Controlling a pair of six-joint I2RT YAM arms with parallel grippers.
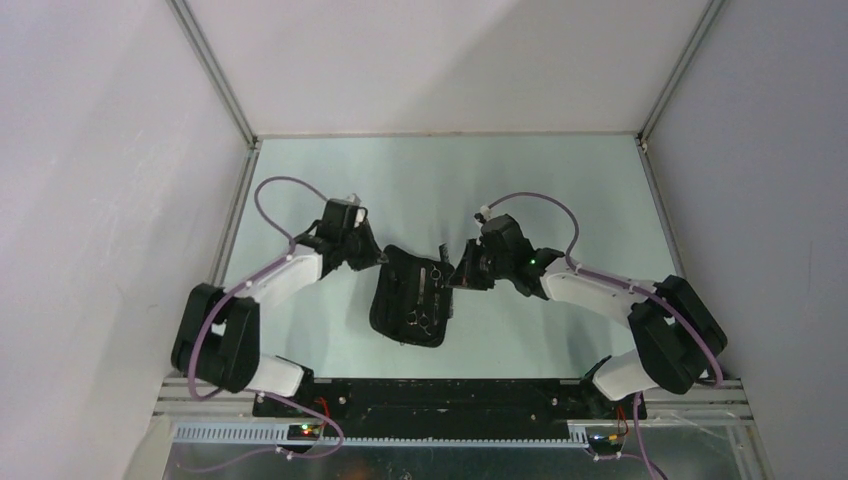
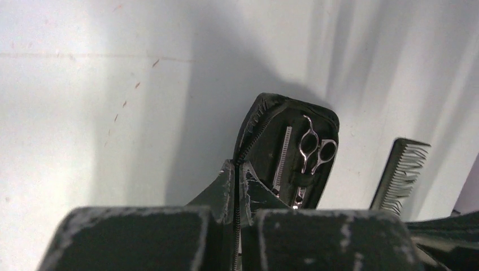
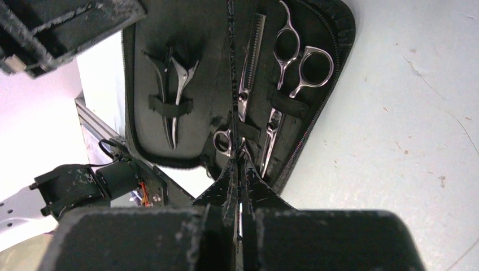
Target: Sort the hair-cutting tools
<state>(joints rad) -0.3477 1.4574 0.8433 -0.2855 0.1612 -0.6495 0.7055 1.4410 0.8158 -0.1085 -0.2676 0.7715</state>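
Now | left hand pinches zip case rim | right hand pinches opposite rim | zip case well apart from walls

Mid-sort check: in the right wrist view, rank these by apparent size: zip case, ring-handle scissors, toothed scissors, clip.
1. zip case
2. ring-handle scissors and toothed scissors: these look alike and the toothed pair is partly hidden, so they are not ranked apart
3. clip

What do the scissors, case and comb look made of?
Scissors: polished metal, with bright mirror-like glints on rings and blades.
Case: likely fabric or faux leather; matte black, zipper rim, elastic loops.
Comb: probably plastic, with dull black moulded teeth.
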